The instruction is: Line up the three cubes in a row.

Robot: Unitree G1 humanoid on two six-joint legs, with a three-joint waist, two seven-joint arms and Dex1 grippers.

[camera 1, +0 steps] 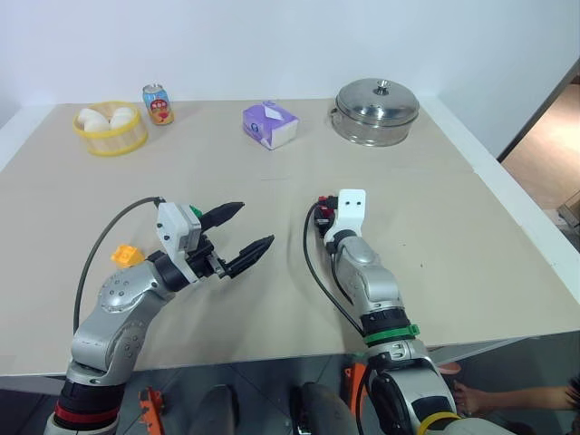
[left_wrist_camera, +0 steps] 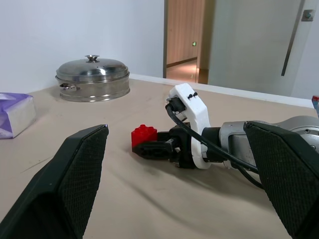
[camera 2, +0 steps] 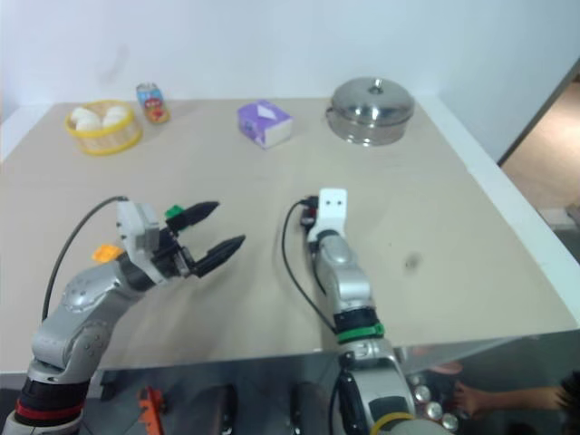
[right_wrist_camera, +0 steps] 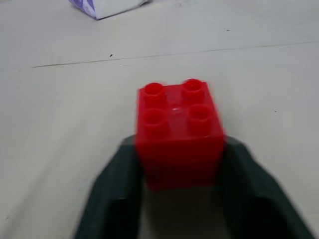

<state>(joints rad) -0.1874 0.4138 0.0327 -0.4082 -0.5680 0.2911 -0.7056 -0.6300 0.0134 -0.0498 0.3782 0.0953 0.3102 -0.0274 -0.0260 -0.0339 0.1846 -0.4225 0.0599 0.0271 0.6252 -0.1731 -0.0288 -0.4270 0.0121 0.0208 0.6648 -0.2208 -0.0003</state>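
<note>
On the table [camera 1: 272, 299], red cube [right_wrist_camera: 178, 132] is clamped between right gripper [right_wrist_camera: 182, 199] fingers, left gripper [camera 1: 243, 234] is held released above the surface, green cube [camera 2: 174, 213] behind it, yellow cube [camera 1: 126, 255] beside that arm.

The left arm rises from the counter's near edge, elbow bent, its wrist angled toward the middle. The left gripper [camera 1: 246, 231] hovers above the surface with its jaws spread wide and empty. The right arm stretches straight forward from the near edge, low over the counter. The right gripper [right_wrist_camera: 180, 164] lies level, jaws closed on the sides of the red cube [right_wrist_camera: 178, 129].
</note>
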